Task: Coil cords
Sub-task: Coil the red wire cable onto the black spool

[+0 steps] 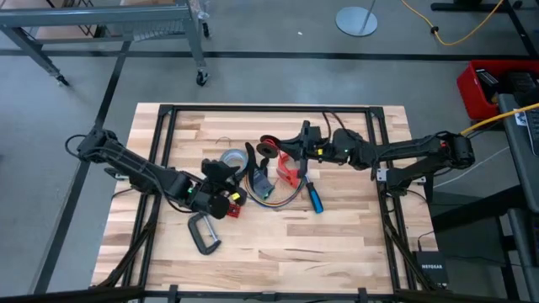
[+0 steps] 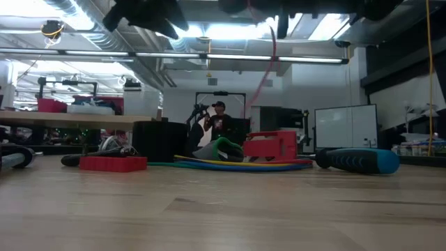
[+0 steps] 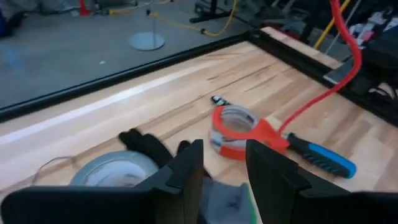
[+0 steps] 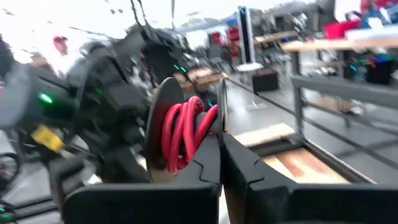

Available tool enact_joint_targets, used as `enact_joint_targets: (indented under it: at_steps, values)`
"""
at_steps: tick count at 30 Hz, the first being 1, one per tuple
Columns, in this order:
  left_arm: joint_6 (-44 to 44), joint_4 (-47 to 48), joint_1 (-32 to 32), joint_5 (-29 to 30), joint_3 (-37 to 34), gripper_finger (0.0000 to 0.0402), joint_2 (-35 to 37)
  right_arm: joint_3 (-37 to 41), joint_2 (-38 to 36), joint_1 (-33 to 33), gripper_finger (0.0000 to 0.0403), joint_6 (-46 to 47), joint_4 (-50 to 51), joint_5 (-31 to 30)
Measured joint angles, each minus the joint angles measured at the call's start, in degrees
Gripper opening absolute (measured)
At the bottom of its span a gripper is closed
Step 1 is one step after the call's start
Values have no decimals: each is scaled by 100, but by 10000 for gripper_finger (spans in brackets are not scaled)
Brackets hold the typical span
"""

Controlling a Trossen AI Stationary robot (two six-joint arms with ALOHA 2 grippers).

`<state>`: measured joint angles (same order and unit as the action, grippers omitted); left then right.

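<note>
- High view: the left gripper (image 1: 238,187) sits near the middle of the table (image 1: 337,252), just beside the grey tape roll (image 1: 233,159), its fingers apart with nothing seen between them.
- The right gripper (image 1: 278,150) reaches in from the right edge toward the table's centre, its fingers shut on a red cord (image 1: 270,145) wound into a small tight coil.
- A longer multi-strand cord (image 1: 282,195), orange and green among its colours, lies in a loose curve on the table between the two grippers, running toward the blue-handled screwdriver (image 1: 314,199).
- A red tape dispenser (image 1: 290,171) stands beside the screwdriver; a black clamp (image 1: 202,233) lies nearer the front edge.
- Low view: the multi-strand cord (image 2: 237,164) lies flat as stacked yellow, blue and green lines, in front of a green-edged glove mid-table; a thin red strand hangs down from above.
- A person (image 2: 219,123) stands in the room behind.
- Left wrist view: the two dark fingers (image 3: 193,168) stand parted and empty, in front of the grey and black glove; a red cord (image 3: 339,68) rises in a curve past the dispenser (image 3: 239,127).
- Right wrist view: the fingers (image 4: 208,168) are pressed together, clamping the red coil (image 4: 180,134), several glossy loops side by side.
</note>
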<state>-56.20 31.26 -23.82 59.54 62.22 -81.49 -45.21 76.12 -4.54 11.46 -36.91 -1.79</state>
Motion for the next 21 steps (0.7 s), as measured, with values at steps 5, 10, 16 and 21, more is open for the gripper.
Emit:
enact_joint_targets:
  at_steps: [5, 10, 16, 21]
  values:
    - [716, -775, -2, 13, 0, 111, -260, -55, 0, 0, 1, 6, -426, 347]
    - [1492, -1456, 1, 6, 0, 111, -520, -332, 0, 0, 1, 11, -424, 825]
    - [2309, -2341, -2, -298, 0, 111, -812, -588, -2, 2, 1, 0, -419, 1360]
    - [2871, -2914, 0, -694, 0, 111, -945, -590, -2, 2, 1, -68, -344, 1526]
